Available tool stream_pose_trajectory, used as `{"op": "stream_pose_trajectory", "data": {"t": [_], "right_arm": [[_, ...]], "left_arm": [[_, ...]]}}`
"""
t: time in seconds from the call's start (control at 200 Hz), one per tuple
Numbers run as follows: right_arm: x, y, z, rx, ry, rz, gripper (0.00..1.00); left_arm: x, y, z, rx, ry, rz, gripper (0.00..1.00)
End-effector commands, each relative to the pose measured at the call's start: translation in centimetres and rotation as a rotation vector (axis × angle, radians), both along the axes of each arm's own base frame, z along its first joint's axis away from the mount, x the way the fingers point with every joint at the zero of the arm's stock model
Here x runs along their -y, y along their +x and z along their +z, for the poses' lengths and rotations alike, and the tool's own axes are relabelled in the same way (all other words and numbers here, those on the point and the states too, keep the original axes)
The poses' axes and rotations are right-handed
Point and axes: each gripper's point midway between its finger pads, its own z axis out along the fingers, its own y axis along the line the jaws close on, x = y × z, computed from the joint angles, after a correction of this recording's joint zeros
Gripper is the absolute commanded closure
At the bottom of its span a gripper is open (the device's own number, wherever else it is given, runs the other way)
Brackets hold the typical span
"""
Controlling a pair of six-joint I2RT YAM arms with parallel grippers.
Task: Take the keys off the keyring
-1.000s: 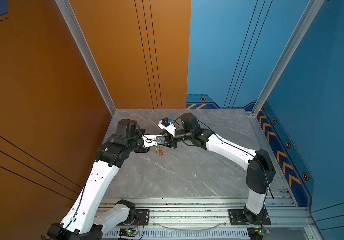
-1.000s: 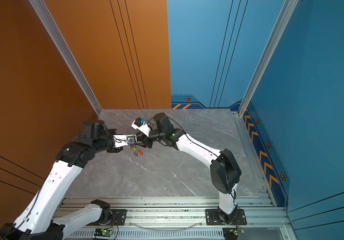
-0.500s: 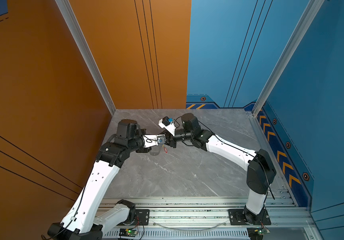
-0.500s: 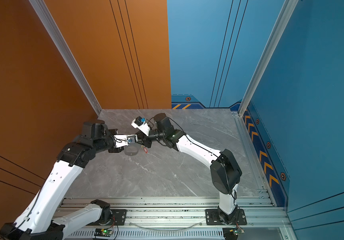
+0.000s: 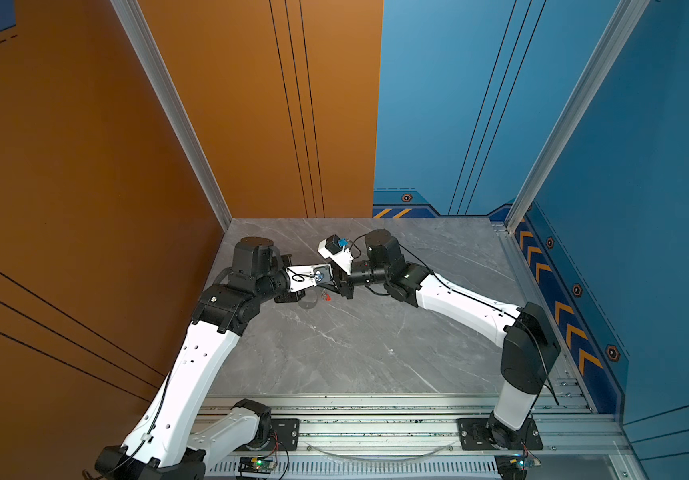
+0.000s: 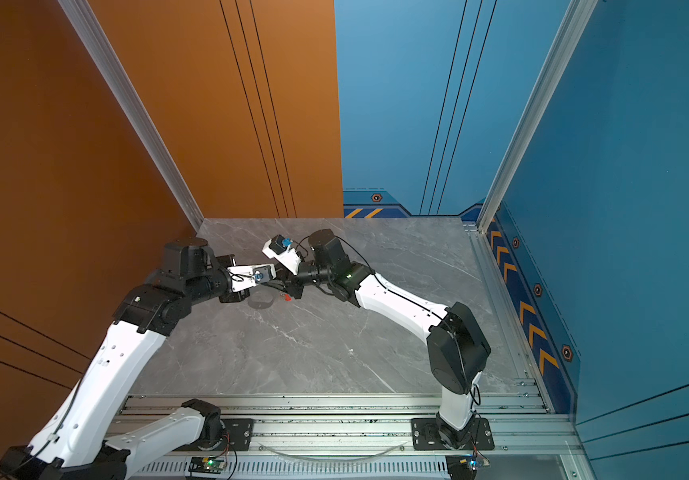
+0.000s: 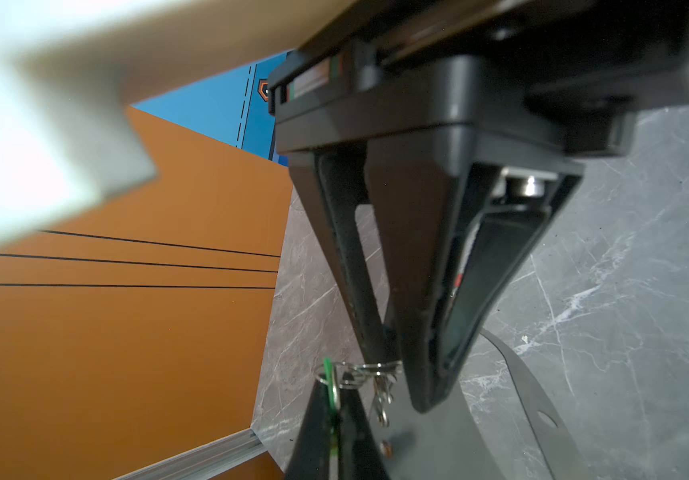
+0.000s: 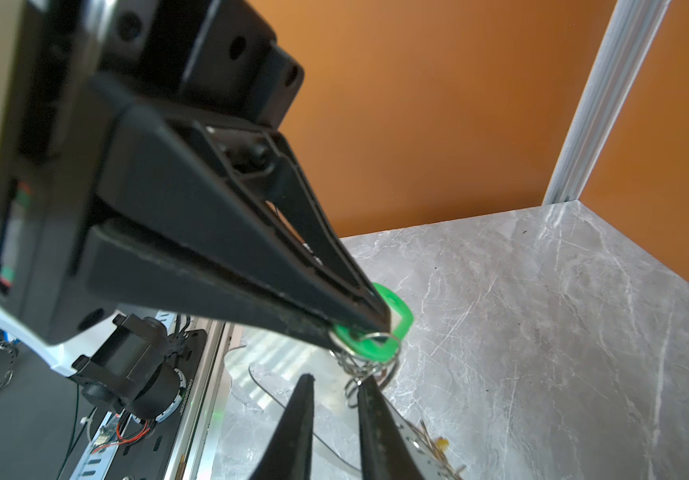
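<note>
Keyring (image 5: pixel 308 303) near the orange wall (image 5: pixel 85 166), over grey marble tabletop (image 5: pixel 355 345)

Tiny, covered or cropped, toward the far left corner of the grey marble table (image 5: pixel 376 340).
In a top view the flat grey oval keyring plate (image 5: pixel 308 303) and red plastic key tag (image 5: pixel 328 296) are too small for detail. In the right wrist view the left gripper covers part of the green plastic key tag (image 8: pixel 370 348), and the picture's edge crops the left gripper (image 8: pixel 336 380).
</note>
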Motion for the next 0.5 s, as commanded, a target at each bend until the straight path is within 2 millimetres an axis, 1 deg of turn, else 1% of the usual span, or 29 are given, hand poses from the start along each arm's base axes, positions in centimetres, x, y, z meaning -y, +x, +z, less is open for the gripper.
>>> {"op": "stream_pose_trajectory", "data": {"t": [0.0, 0.085, 0.17, 0.31, 0.496], "right_arm": [[0.19, 0.06, 1.80, 0.022, 0.047, -0.025, 0.82], [0.12, 0.18, 1.53, 0.014, 0.042, -0.031, 0.87], [0.22, 0.32, 1.80, 0.017, 0.046, -0.038, 0.91], [0.35, 0.26, 1.59, 0.018, 0.036, -0.043, 0.97], [0.63, 0.14, 1.44, 0.043, 0.012, -0.047, 1.00]], "left_arm": [[0.49, -0.55, 0.99, 0.018, -0.055, -0.018, 1.00], [0.40, -0.54, 1.16, 0.022, -0.058, -0.014, 1.00], [0.43, -0.64, 1.34, 0.022, -0.066, -0.015, 1.00], [0.21, -0.58, 1.40, 0.027, -0.068, -0.007, 1.00], [-0.33, 0.09, 1.85, 0.049, -0.076, 0.014, 1.00]]}}
